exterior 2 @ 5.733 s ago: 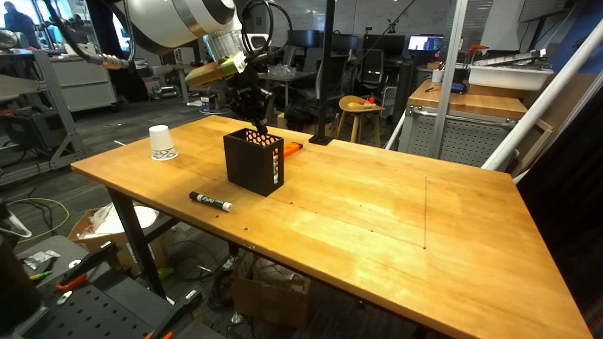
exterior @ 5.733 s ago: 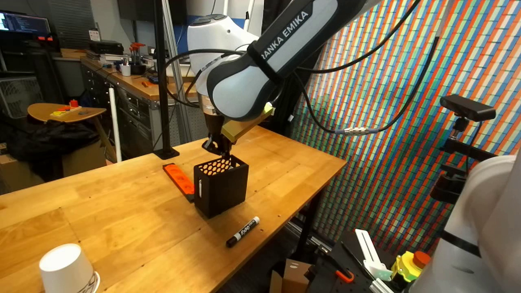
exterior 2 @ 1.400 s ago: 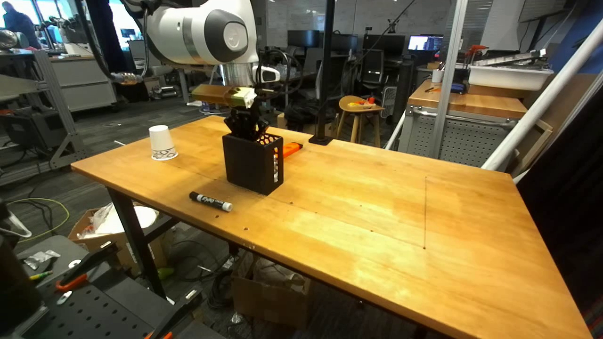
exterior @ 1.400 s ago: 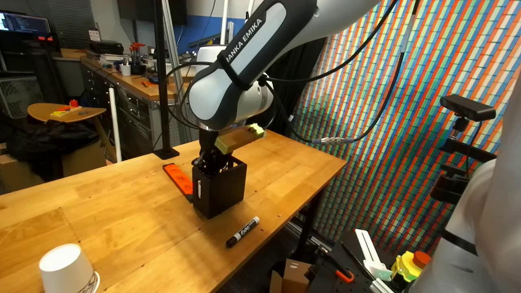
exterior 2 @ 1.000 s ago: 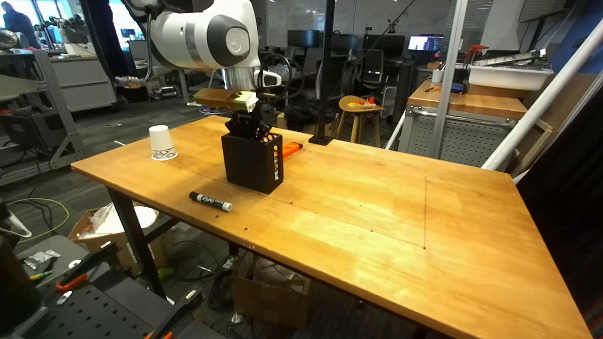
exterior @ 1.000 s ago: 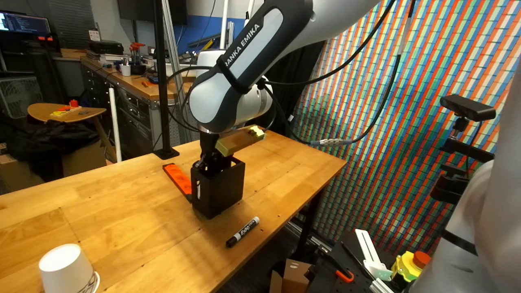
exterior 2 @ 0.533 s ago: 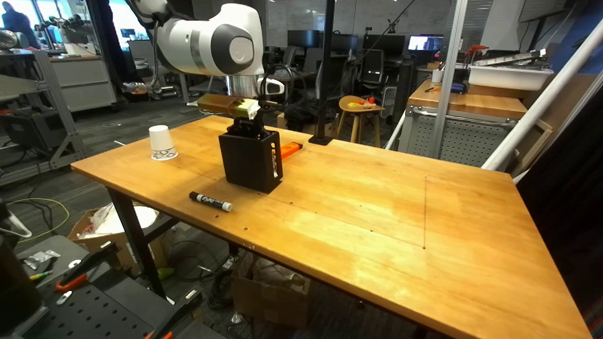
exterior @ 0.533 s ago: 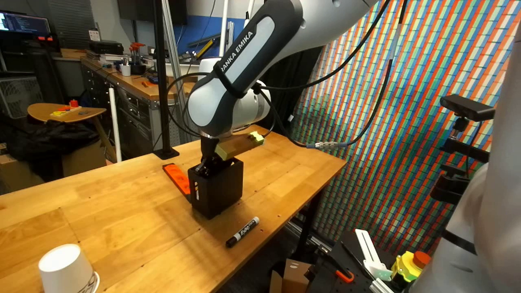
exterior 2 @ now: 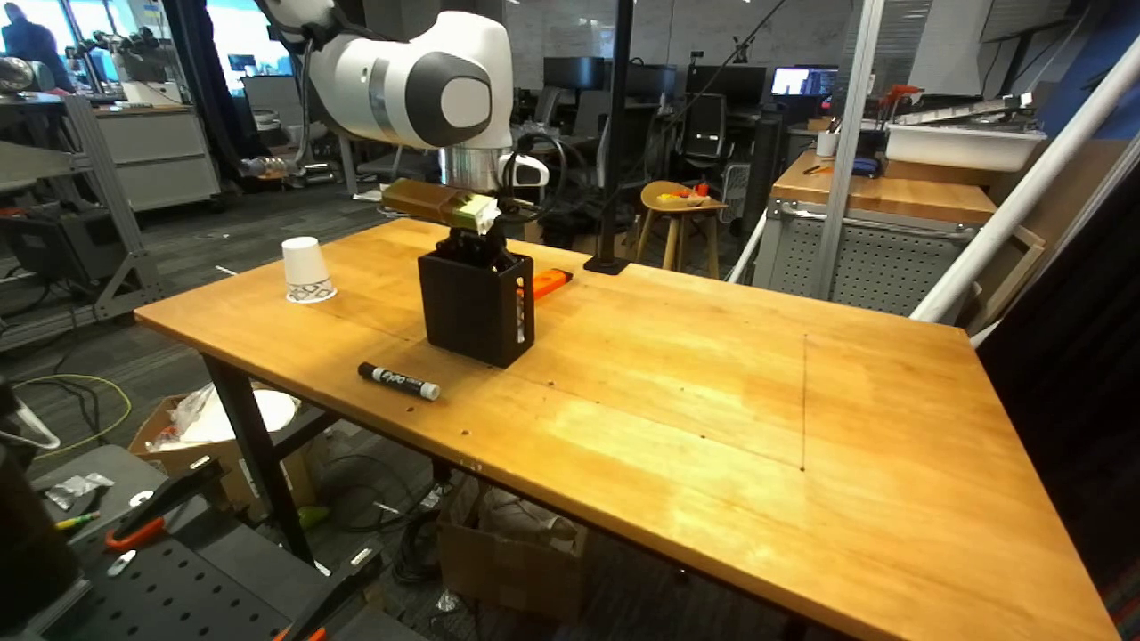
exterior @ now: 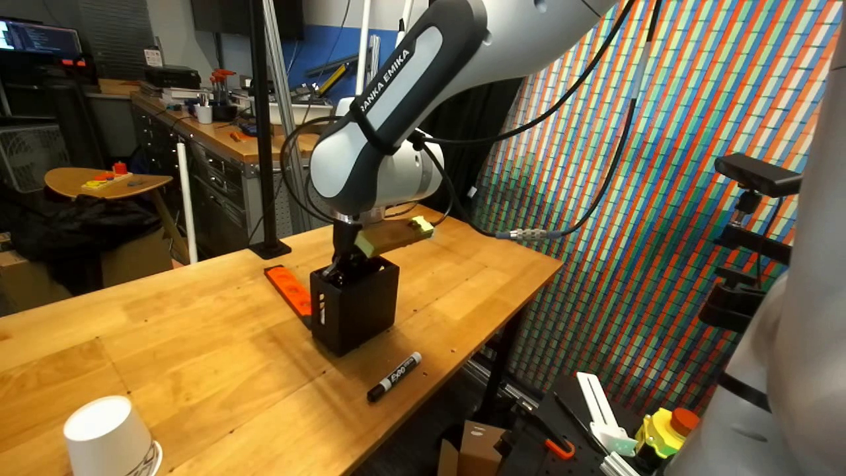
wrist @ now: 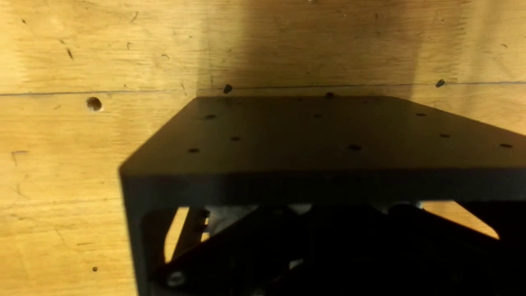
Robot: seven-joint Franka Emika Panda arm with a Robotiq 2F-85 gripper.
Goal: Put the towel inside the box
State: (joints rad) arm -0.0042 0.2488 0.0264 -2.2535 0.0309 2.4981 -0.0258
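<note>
A black box [exterior: 360, 307] with an open top stands on the wooden table in both exterior views [exterior 2: 468, 307]. In the wrist view its wall [wrist: 312, 144] fills the middle. Pale grey-white cloth, which looks like the towel [wrist: 226, 218], shows inside the box past its rim. A whitish patch also shows through the side slot in both exterior views. My gripper [exterior: 349, 268] points down into the box top, its fingers inside. Its upper part shows above the rim in an exterior view [exterior 2: 476, 247]. The fingertips are hidden by the walls and dark, so I cannot tell whether they hold the towel.
A black marker [exterior: 394, 377] lies near the table edge in front of the box. An orange bar with black ends [exterior: 289, 291] lies close beside the box. A white paper cup [exterior 2: 305, 267] stands upside down. A black post [exterior 2: 614, 178] rises at the table's far edge.
My gripper has come down from above the rim into the box. The box has shifted a little. In the last half second, box and gripper moved slightly right in both exterior views.
</note>
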